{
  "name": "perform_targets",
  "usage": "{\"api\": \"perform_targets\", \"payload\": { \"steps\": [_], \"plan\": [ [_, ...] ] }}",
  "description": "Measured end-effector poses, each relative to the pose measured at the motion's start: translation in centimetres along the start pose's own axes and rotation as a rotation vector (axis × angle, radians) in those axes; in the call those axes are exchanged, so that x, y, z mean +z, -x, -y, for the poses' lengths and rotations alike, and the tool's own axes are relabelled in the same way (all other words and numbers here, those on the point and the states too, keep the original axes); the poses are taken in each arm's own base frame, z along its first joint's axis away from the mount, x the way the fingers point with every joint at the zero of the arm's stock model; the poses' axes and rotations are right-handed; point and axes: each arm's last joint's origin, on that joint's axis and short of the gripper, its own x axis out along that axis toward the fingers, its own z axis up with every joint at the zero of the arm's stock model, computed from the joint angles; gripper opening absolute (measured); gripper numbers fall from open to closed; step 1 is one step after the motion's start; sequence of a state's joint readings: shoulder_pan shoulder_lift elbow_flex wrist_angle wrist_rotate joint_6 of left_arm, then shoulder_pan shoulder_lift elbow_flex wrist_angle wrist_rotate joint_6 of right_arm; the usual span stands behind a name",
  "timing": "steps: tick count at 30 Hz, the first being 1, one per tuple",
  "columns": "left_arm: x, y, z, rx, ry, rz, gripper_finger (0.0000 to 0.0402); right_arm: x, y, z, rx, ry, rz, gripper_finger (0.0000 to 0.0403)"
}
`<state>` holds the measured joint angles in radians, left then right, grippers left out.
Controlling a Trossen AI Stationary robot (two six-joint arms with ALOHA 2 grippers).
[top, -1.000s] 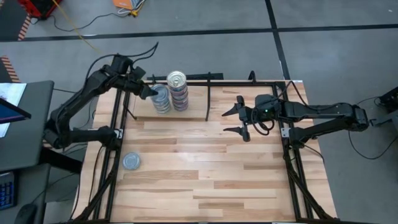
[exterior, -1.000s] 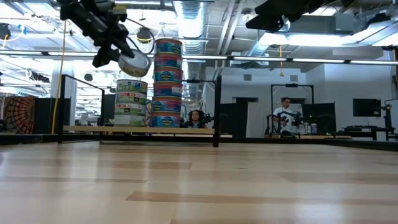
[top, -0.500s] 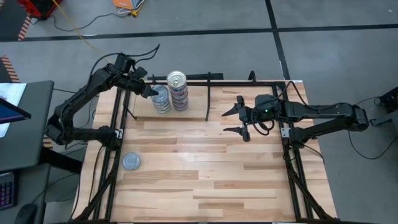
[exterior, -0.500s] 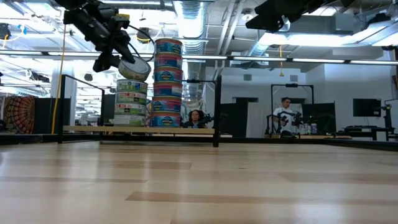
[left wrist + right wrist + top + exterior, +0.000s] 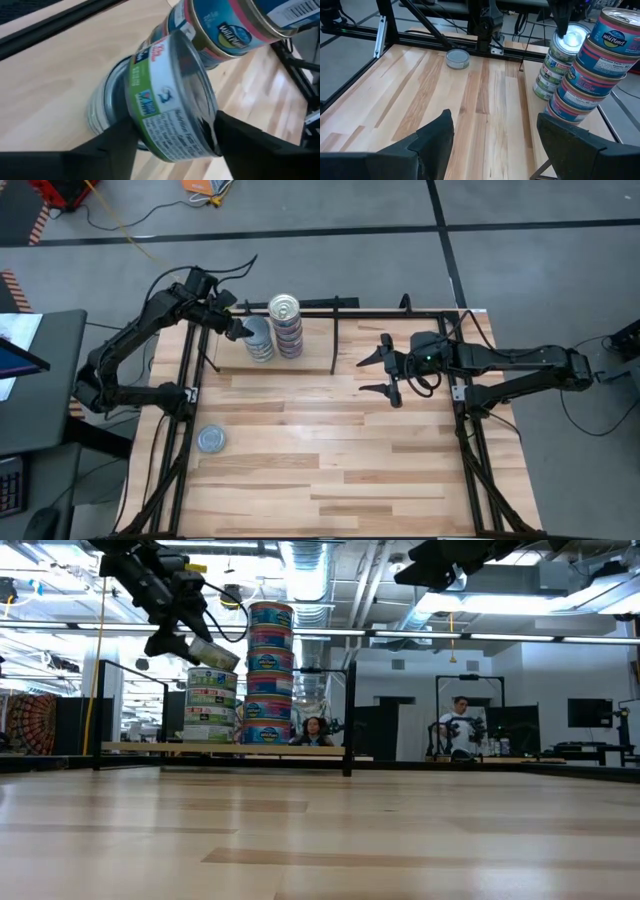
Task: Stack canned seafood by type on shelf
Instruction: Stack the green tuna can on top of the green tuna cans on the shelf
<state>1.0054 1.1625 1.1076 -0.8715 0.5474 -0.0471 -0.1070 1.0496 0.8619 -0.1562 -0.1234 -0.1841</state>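
**Left hand at the short stack, tin tilted on top**

My left hand (image 5: 237,328) sits at the back left of the shelf (image 5: 330,430), its fingers (image 5: 112,145) spread either side of a green-and-white labelled tin (image 5: 170,115). I cannot tell whether the pads are touching its wall or just clear of it. The tin lies tilted on top of the shorter stack (image 5: 211,705) of green-labelled tins, not flat. Just beside that stack, touching or nearly so, stands the taller stack (image 5: 269,673) of blue-and-pink labelled tins, with a shiny pull-tab top (image 5: 284,307) showing from above. Both stacks stand on the light plank at the back rail, left of the black divider rod (image 5: 335,340).

One more tin (image 5: 211,439), grey-topped, lies alone near the table's left edge, well apart from the stacks.

My right hand (image 5: 385,375) hangs above the right middle of the table with its fingers spread, grasping nothing.
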Motion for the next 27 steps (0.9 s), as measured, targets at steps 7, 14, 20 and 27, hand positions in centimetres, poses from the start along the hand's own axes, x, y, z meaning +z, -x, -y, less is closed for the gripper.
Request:
{"api": "perform_targets", "payload": {
  "steps": [7, 14, 20, 27],
  "plan": [
    [0.5, 0.5, 0.3, 0.029, -0.059, 0.018, 0.0296, 0.1, 0.0, 0.0, -0.001, 0.0, 0.007, 0.0311],
    [1.2, 1.4, 0.6, 0.088, -0.107, 0.053, 0.03, 0.1, 0.0, 0.0, -0.001, 0.0, 0.007, 0.0311],
    [1.9, 2.3, 1.2, 0.181, -0.201, 0.083, 0.03, 0.1, 0.0, 0.0, -0.001, -0.003, 0.006, 0.0311],
    [-0.1, 4.4, 6.8, 0.259, -0.576, 0.136, 0.0281, 0.0, 0.0, 0.0, 0.0, -0.002, 0.0, 0.0311]
  ]
}}
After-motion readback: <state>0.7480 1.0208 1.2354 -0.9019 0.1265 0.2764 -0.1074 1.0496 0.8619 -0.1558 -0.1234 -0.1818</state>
